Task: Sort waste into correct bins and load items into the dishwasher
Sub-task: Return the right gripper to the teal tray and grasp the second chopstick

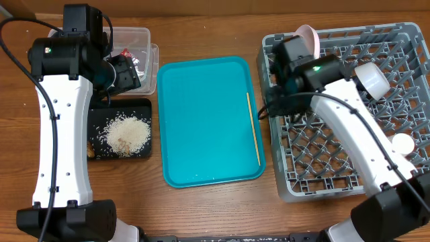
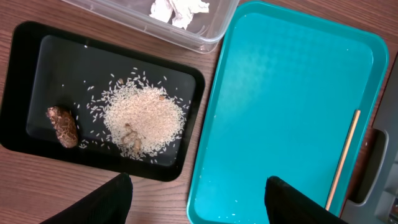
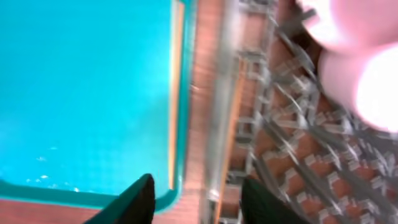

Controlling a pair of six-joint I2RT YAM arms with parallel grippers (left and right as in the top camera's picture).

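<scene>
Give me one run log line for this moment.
left gripper: open | right gripper: open, by dish rack | chopstick: on teal tray | rice: in black tray

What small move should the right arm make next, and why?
Probably shift the right end effector over the teal tray to the chopstick: its jaws stand open and empty beside the dish rack, and this chopstick is not yet loaded.

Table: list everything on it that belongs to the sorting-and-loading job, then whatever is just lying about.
Job: chopstick, rice, brown lump, napkin, black tray, clear tub, dish rack, pink bowl, white cup.
Just there: teal tray under the chopstick.
</scene>
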